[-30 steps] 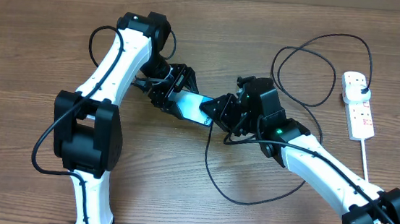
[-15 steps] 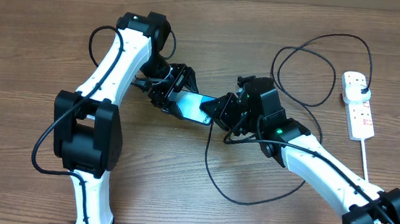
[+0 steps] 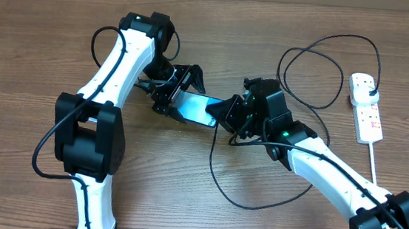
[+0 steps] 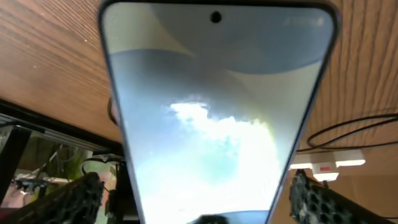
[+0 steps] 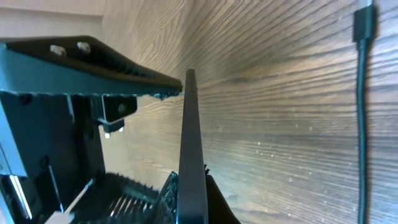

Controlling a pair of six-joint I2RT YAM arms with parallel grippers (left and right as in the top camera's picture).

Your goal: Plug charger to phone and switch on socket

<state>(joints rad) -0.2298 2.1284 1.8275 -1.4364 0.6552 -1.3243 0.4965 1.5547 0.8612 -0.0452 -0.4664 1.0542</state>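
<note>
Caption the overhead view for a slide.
Right gripper clamps the phone; left gripper open at its other end; charger cable loops nearby.

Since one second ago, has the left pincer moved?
Yes: the left pincer opened, its far finger swinging from the phone toward the table's back edge.

The phone (image 4: 217,124), screen glowing, fills the view over the wooden bench (image 4: 50,56), with the fingers (image 4: 68,202) of the left end effector (image 4: 196,199) standing wide on either side, and the charger cable (image 4: 348,127) and socket (image 4: 326,165) at right.

Overhead bright, even, sharp. L wrist: phone (image 4: 217,124) screen glare, blurred. R wrist foreground soft.
</note>
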